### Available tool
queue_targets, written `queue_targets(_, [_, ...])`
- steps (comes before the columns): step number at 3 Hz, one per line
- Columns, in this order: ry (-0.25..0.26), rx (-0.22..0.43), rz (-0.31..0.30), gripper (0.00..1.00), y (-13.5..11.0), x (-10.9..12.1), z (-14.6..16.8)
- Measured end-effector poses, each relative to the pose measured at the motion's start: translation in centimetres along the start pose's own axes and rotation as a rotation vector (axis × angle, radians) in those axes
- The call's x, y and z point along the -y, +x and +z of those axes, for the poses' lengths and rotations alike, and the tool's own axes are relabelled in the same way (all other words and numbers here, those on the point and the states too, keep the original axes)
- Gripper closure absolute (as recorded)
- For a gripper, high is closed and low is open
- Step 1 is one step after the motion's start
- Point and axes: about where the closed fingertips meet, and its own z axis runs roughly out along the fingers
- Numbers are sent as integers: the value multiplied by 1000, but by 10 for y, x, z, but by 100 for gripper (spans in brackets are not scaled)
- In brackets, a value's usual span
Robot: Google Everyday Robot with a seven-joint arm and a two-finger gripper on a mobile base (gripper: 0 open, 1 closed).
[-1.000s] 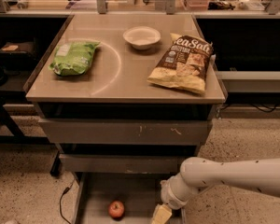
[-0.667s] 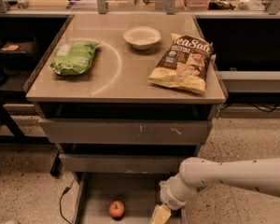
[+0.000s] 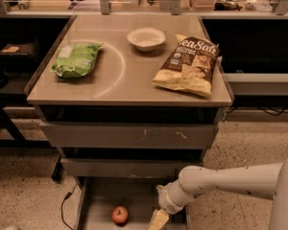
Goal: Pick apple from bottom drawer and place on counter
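Two bags and one bowl share the counter. At the left, a green bag lies close to the left edge, with a strip of bare top between it and the front edge. A curved white line runs just right of it. The broad middle of the counter, from that line to the front edge, is bare. The one white bowl sits near the back, about centre, apart from both bags. At the right, a brown bag lies tilted, its lower corner close to the front right edge.

Below, two grey upper drawers sit one above the other. The bottom drawer is pulled out, its floor open from above. A black cable trails on the ground outside its left wall.

One apple rests on the drawer floor, left of centre, away from the walls, with bare floor around it. Just right of the apple and not touching it, the gripper hangs low over the drawer, its tip cut off by the lower edge of view. Whether it is open or closed cannot be told. One white arm reaches in from the right.
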Motion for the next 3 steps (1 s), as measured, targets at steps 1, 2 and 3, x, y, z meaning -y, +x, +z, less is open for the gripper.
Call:
queue_targets(1, [-3, 41, -26, 0, 2, 21, 45])
queue_targets(2, [-3, 41, -26, 0, 2, 21, 45])
queue_targets(3, [-38, 65, -28, 0, 5, 19, 67])
